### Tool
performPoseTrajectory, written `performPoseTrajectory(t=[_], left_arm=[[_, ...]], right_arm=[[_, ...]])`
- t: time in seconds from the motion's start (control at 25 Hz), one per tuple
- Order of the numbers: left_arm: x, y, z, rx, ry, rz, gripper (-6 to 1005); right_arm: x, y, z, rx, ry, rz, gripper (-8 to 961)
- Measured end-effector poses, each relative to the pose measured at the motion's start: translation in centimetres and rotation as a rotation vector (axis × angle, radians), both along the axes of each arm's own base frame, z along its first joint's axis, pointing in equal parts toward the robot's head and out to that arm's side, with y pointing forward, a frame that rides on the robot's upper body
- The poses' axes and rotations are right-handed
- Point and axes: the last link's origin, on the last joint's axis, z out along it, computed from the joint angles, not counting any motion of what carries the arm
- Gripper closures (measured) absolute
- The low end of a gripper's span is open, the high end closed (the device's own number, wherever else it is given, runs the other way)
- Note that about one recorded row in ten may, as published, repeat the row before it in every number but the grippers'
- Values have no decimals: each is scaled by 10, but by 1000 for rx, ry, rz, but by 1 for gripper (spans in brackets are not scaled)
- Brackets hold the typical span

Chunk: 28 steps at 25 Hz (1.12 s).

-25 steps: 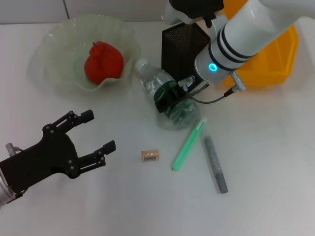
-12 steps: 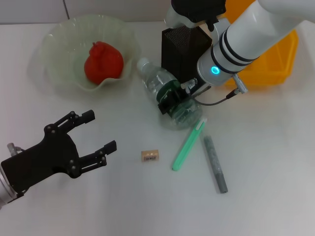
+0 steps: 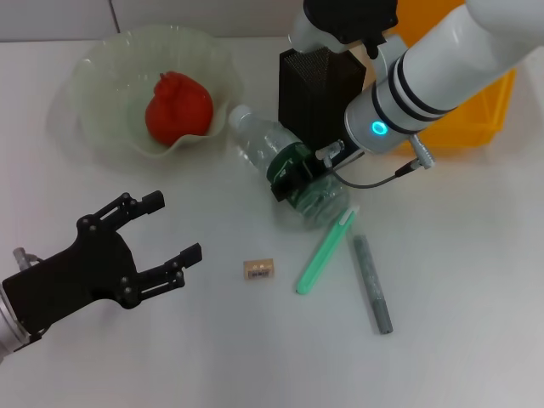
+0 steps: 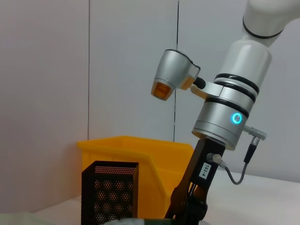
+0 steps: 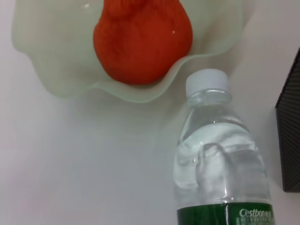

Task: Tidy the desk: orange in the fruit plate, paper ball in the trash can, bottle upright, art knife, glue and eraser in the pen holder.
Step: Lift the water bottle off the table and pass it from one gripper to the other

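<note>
Near the frame's centre, our right end effector [image 3: 299,177] is clamped around the lying bottle [image 3: 280,166] at its green label. We judge it light, slippery and squashy. Our left end effector [image 3: 140,246] hovers spread and empty, lower left.

Red-orange orange [image 3: 178,108], pale-green fruit plate [image 3: 102,76], yellow trash can [image 3: 476,106].

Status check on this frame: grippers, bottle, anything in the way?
Right gripper clamped on bottle, bottle tilted. Left gripper open, idle near table edge. Pen holder close behind bottle.
</note>
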Motion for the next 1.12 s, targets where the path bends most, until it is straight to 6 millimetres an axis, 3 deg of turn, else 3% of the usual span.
performPoseTrajectory(t=[1.12], left_arm=[[7, 8, 4, 29, -40, -3, 134]], right_arm=[[0, -39, 54, 73, 81, 61, 175]])
